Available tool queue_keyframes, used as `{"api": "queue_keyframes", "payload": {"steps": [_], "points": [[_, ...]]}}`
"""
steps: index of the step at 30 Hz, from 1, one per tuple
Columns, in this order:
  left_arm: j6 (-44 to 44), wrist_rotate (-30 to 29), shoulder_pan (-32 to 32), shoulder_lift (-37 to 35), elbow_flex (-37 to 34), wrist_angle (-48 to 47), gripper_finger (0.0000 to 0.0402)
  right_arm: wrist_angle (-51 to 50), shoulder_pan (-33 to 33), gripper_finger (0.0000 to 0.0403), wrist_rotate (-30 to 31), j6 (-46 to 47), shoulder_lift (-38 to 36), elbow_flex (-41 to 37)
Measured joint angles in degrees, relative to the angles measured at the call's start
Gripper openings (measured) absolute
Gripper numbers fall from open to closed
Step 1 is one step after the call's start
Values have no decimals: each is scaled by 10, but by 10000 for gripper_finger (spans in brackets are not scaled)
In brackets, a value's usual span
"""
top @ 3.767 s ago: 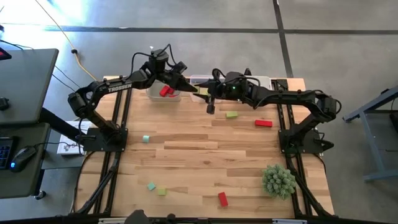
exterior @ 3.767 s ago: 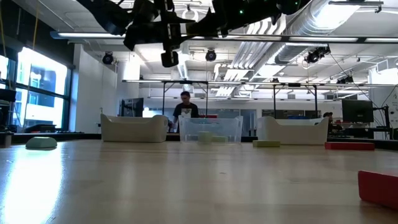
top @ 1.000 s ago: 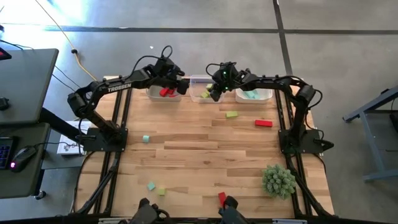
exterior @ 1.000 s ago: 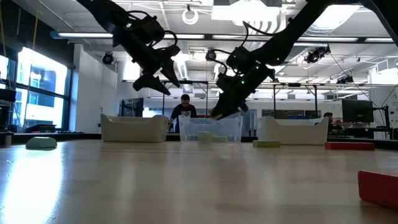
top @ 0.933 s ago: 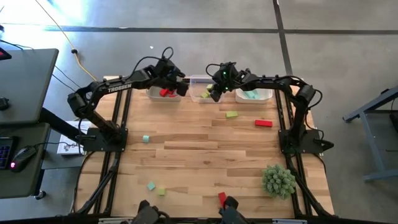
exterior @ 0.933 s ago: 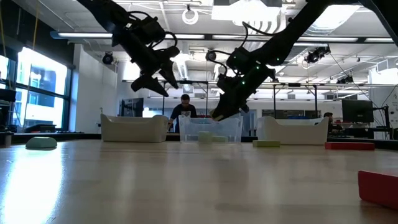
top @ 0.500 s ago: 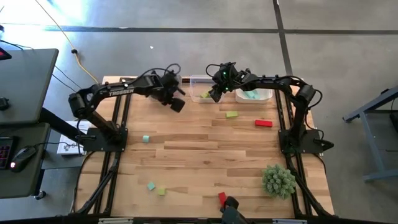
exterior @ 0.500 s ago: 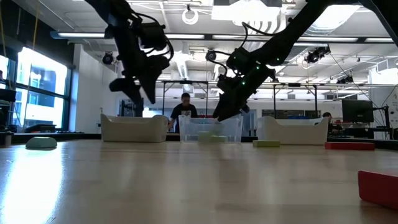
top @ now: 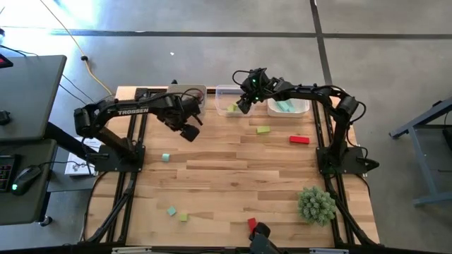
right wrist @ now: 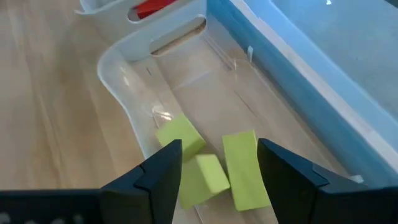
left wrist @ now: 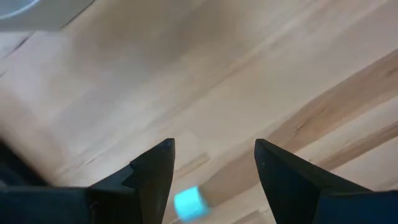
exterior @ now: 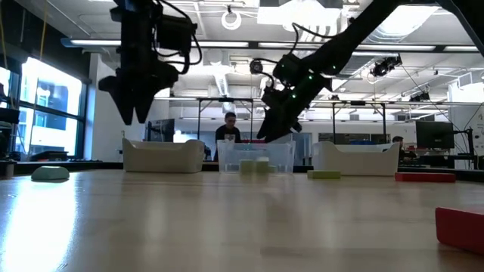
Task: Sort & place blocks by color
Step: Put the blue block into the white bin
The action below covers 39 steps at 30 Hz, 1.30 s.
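My right gripper (right wrist: 219,149) hangs open over the clear middle bin (top: 227,94), slanting down. Three yellow-green blocks (right wrist: 205,174) lie on that bin's floor, below and between the fingers, untouched. My left gripper (top: 189,131) stands open above bare table, pointing straight down, near the left bin (top: 186,90). A teal block (left wrist: 188,203) lies on the wood just beside its fingers. A red block (right wrist: 149,7) lies in the left bin. Teal blocks (top: 284,106) lie in the right bin. Loose on the table lie a yellow-green block (top: 263,130), a red block (top: 299,140) and a teal block (top: 165,157).
Near the front edge lie a teal block (top: 171,210), a yellow-green block (top: 183,216) and a red block (top: 252,224). A spiky green plant ball (top: 316,204) sits at the front right. The three bins line the far edge. A person (exterior: 229,128) stands beyond the table.
My left gripper has swung away from the left bin toward the table's near left and has tipped from slanting to straight down, still open. My right gripper has stayed above the middle bin and has opened there.
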Motion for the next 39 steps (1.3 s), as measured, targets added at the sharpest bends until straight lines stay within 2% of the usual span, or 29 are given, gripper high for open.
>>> {"api": "queue_keyframes", "payload": {"steps": [6, 16, 23, 39], "points": [[-52, -7, -30, -61, -41, -7, 211, -65, 21, 197, 4, -29, 0, 71], [-252, -18, -90, -168, -145, -4, 211, -109, 54, 197, 11, -19, 0, 147], [-356, -18, -120, -177, -186, -3, 211, -127, 82, 197, 31, -18, 0, 152], [-449, -18, -179, -177, -270, 62, 211, -159, 147, 197, 75, -23, 0, 152]]}}
